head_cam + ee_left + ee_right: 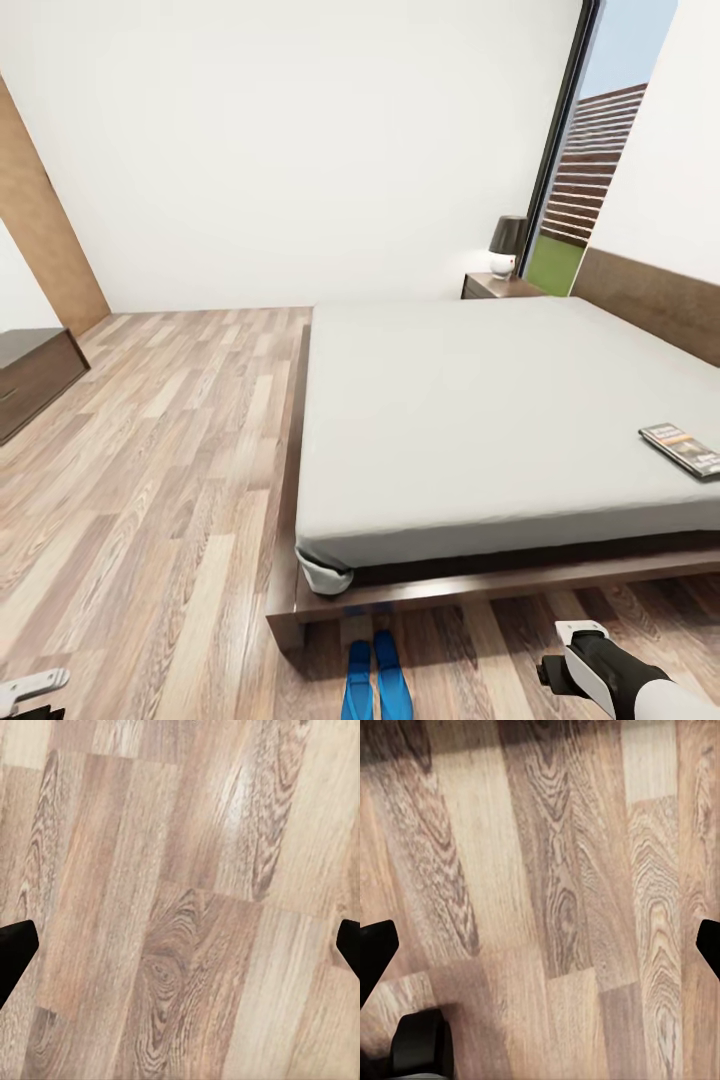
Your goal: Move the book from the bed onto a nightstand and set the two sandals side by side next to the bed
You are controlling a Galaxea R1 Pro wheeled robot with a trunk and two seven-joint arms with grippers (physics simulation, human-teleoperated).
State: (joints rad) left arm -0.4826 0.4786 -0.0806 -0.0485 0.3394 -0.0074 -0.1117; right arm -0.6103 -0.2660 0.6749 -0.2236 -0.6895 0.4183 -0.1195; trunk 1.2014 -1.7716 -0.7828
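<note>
I'm parked at the foot corner of the bed [470,420], which fills the view from centre out to 3 o'clock, its grey mattress bare except for the book [683,449]. The nightstand [497,286] with a lamp [507,245] sits beyond the far corner at about 1 o'clock.

The book lies flat near the mattress edge at 3 o'clock, its long axis running from 10 toward 4 o'clock, part of it cut off by the frame edge. It lies up and right of my right pincer [562,655], which is clearly the nearer arm; the left pincer [30,690] is well apart at 7 o'clock.

The sandals [377,680] lie on the floor at 6 o'clock, side by side, pointing toward the bed frame.

Both wrist views show dark fingertips at opposite borders over bare planks, so I read both pincers as spread wide, holding nothing.
</note>
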